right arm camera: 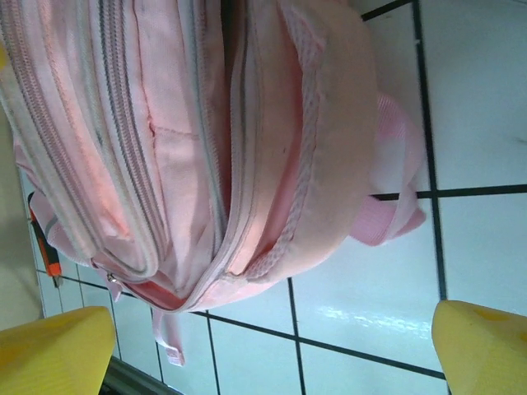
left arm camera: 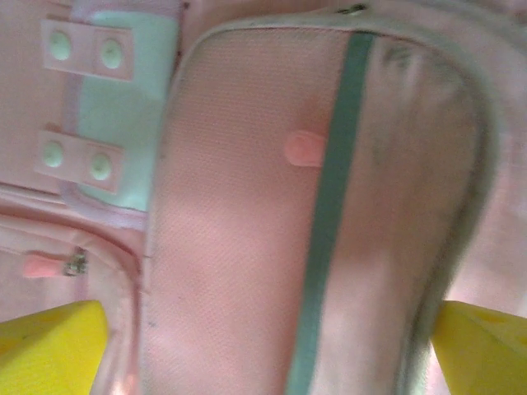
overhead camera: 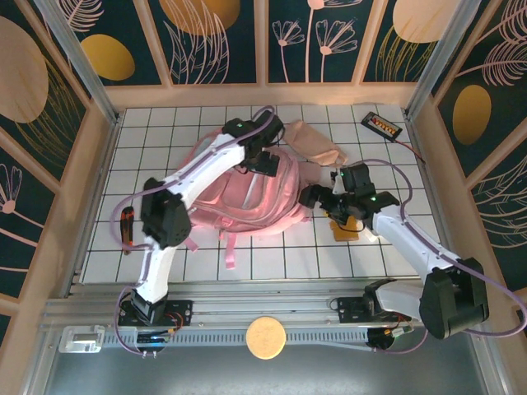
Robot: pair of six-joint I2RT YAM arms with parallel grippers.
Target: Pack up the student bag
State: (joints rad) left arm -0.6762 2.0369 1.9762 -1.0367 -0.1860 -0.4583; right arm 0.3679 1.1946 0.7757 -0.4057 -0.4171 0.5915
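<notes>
The backpack [overhead camera: 239, 202] is lying flat in the middle of the tiled table [overhead camera: 379, 255]. The left gripper [overhead camera: 265, 159] is hovering over its far end with jaws spread wide, holding nothing, and a front pocket is showing close below in its wrist view. The right gripper [overhead camera: 315, 197] is sitting just beside the backpack's right side, jaws also wide and empty. The left arm [overhead camera: 193, 177] is covering part of the backpack from above. An orange thing [overhead camera: 342, 231] under the right gripper is hard to make out.
</notes>
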